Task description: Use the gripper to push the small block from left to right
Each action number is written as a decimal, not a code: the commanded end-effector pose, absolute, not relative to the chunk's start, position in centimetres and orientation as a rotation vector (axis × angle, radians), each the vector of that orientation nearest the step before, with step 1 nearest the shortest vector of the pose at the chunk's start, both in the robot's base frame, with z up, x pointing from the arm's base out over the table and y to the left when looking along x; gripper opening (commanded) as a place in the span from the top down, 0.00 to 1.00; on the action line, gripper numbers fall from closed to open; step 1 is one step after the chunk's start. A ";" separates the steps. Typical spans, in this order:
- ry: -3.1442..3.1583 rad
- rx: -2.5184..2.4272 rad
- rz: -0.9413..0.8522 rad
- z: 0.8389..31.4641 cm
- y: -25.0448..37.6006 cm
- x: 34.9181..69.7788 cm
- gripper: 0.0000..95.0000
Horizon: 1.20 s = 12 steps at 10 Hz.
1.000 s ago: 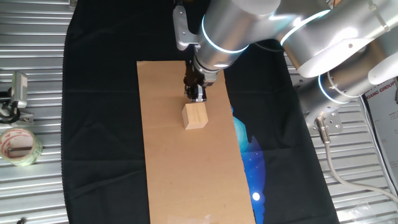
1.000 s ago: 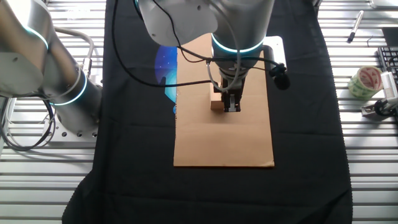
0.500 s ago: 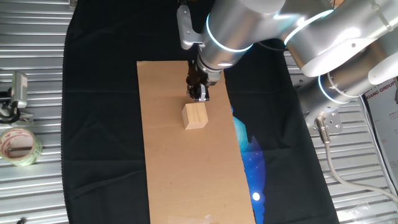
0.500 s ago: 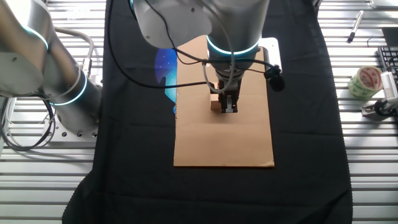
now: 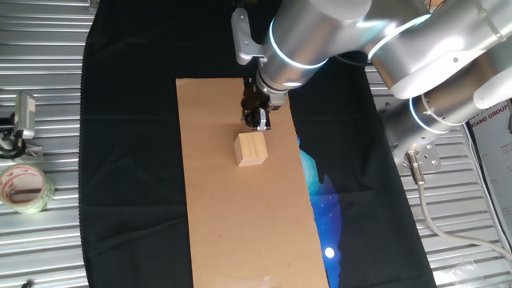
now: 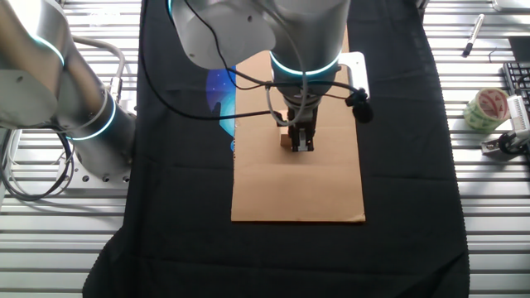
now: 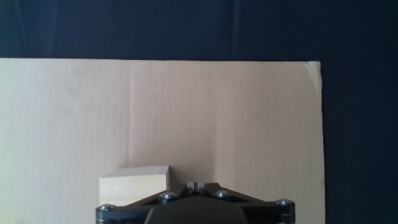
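Observation:
The small block (image 5: pixel 251 149) is a pale wooden cube on the long cardboard sheet (image 5: pixel 216 208). My gripper (image 5: pixel 257 122) hangs just behind the block's far right corner, tip close to it with a small gap. In the other fixed view the gripper (image 6: pixel 303 146) covers most of the block (image 6: pixel 284 141). In the hand view the block (image 7: pixel 135 182) lies at the lower left, beside my gripper (image 7: pixel 194 185). The fingers are pressed together and hold nothing.
The cardboard lies on a black cloth (image 5: pixel 128 160) with a blue print (image 5: pixel 324 200). A tape roll (image 5: pixel 22 187) and a clip (image 5: pixel 20 120) lie on the metal table at the left. The base of my silver arm (image 5: pixel 448 104) stands at the right.
My gripper has shifted a little to the right and away from the block in one fixed view. The block has not moved.

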State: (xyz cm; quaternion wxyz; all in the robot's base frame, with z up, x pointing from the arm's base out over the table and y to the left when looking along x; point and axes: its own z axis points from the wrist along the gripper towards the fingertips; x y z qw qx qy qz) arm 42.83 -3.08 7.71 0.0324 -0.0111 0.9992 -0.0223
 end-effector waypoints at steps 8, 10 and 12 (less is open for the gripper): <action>3.060 -0.017 -0.069 7.3 -3.0 42.6 1.00; 3.061 -0.010 -0.076 7.3 -3.0 42.6 1.00; 3.060 -0.007 -0.078 7.3 -3.0 42.6 1.00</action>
